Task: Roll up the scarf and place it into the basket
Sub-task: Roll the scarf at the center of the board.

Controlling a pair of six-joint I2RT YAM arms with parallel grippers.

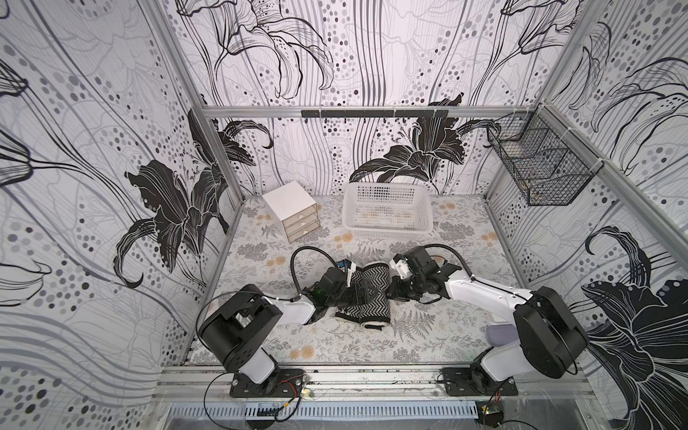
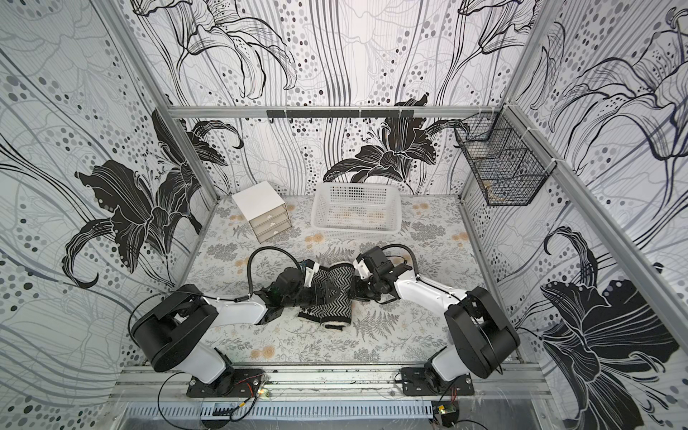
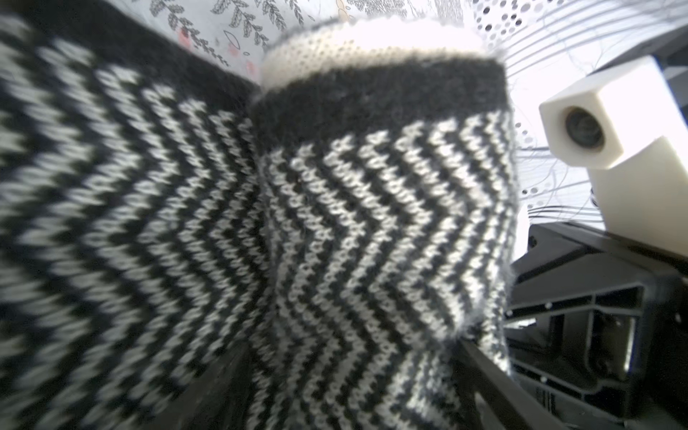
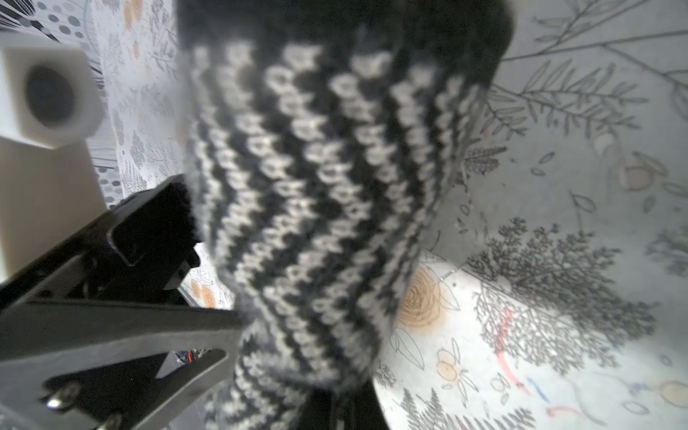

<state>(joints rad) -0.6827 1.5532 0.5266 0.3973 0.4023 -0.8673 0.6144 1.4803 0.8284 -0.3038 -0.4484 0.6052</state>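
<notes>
Bright, even light; soft, blurry wrist views

The scarf [image 1: 372, 298] lies in the middle of the bench [image 1: 335, 350], between the two tools. The left tool [image 1: 362, 293] is over its left part. The right tool [image 1: 395, 293] is at its right end, touching it, as it seems. Behind the scarf stands the basket [image 1: 387, 228], with the drawer box [image 1: 288, 203] to its left. A wire basket [image 1: 540, 175] hangs high at the far right.
</notes>
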